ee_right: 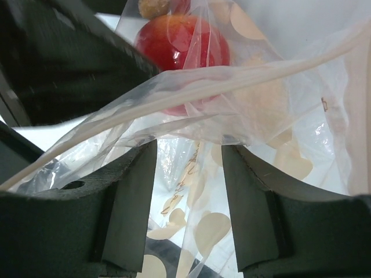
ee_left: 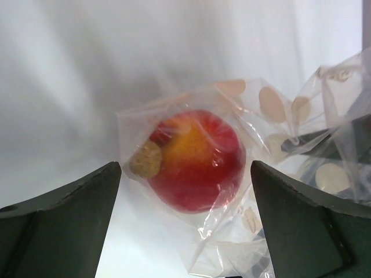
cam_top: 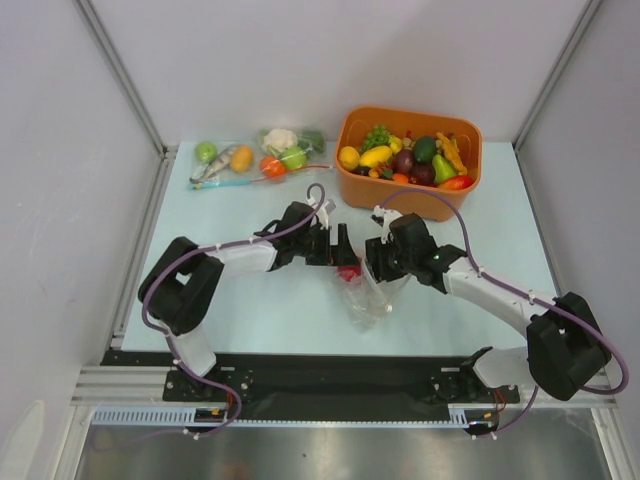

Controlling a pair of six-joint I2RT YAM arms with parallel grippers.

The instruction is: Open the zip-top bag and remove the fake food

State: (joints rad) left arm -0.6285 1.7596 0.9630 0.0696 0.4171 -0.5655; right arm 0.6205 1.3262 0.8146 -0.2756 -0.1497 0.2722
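Observation:
The zip-top bag (cam_top: 366, 297) lies crumpled at mid-table, clear plastic with pale round spots. Inside it sits a round red fruit with a yellow patch (ee_left: 197, 159), the only fake food I can make out, with a small tan lump beside it. My left gripper (cam_top: 345, 250) is open, and its jaws stand wide on either side of the bagged fruit (cam_top: 350, 272) without touching it. My right gripper (cam_top: 376, 262) is at the bag's right side. Its jaws (ee_right: 188, 149) stand apart, with loose bag film hanging in the gap and the pale zip strip (ee_right: 191, 87) draped over their tips.
An orange basket (cam_top: 360, 195) full of plastic fruit and vegetables stands at the back right. Two other clear bags (cam_top: 228, 162) (cam_top: 290, 150) holding food lie at the back left. Metal frame rails run along the table's sides.

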